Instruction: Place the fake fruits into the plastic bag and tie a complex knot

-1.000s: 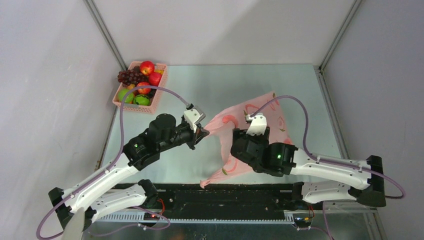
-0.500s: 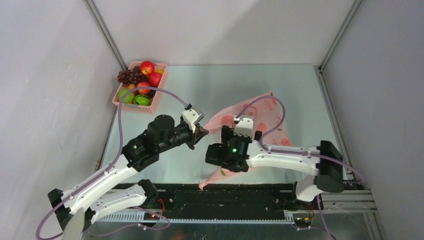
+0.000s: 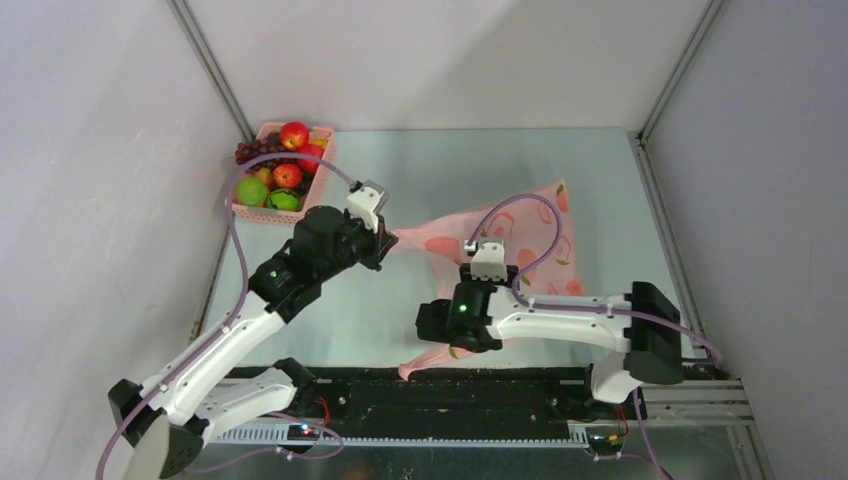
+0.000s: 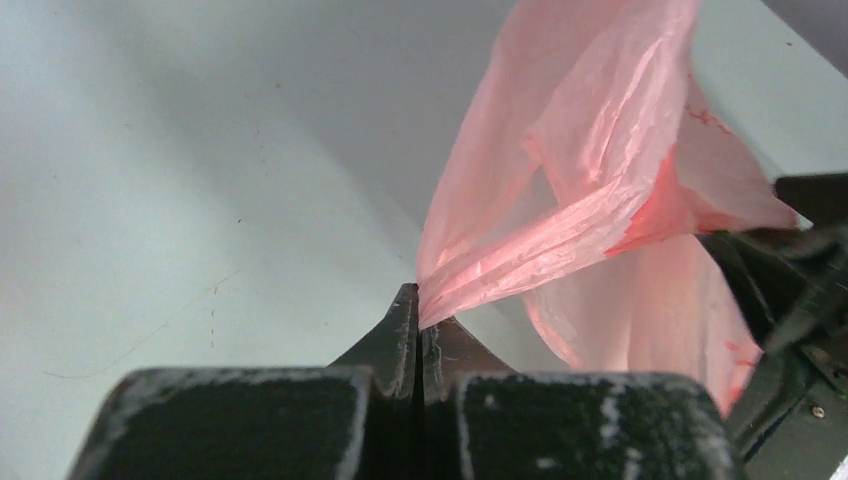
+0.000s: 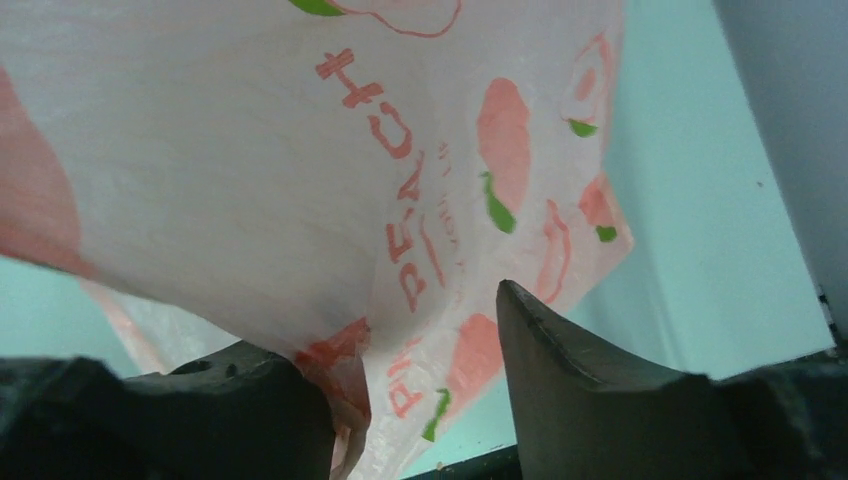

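Your left gripper (image 4: pixel 418 312) is clamped on the bag (image 4: pixel 590 200); your right gripper (image 5: pixel 410 345), partly hidden under its film, stands open.

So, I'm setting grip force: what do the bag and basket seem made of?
Bag: thin pink plastic film, translucent and faintly glossy; it creases sharply and light shows through. Basket: probably rigid moulded pink plastic, judging by its lattice wall; finish too small to tell.

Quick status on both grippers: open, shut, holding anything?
Left gripper: shut, pinching the plastic bag.
Right gripper: open, with the bag hanging between its fingers, not clamped.
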Controlling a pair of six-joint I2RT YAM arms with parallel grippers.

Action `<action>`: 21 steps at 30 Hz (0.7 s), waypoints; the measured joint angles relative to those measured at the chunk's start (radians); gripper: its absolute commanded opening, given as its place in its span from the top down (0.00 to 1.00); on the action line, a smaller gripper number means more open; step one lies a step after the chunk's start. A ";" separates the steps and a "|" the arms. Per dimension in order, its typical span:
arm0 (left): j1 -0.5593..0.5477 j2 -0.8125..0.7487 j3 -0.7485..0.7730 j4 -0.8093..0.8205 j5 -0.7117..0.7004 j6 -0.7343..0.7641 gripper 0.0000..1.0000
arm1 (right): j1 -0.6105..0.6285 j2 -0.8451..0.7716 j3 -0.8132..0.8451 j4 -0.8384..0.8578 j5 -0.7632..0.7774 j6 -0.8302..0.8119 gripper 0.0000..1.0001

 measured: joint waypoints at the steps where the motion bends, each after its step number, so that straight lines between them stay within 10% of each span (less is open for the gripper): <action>1: 0.005 0.019 0.013 -0.005 -0.001 -0.002 1.00 | 0.000 -0.020 -0.010 0.023 -0.007 -0.037 0.49; 9: 0.051 0.133 0.123 -0.021 -0.001 -0.001 1.00 | -0.064 -0.319 -0.164 0.447 -0.193 -0.555 0.94; 14: 0.093 0.239 0.212 -0.031 -0.006 0.007 1.00 | -0.134 -0.384 -0.182 0.621 -0.365 -0.751 1.00; 16: 0.104 0.285 0.240 -0.037 -0.012 0.014 0.85 | -0.158 -0.404 -0.186 0.660 -0.436 -0.789 1.00; 18: 0.109 0.324 0.262 -0.047 -0.012 0.031 0.37 | -0.190 -0.430 -0.188 0.685 -0.498 -0.809 1.00; 21: 0.122 0.356 0.273 -0.064 0.001 0.069 0.09 | -0.236 -0.466 -0.188 0.692 -0.547 -0.814 1.00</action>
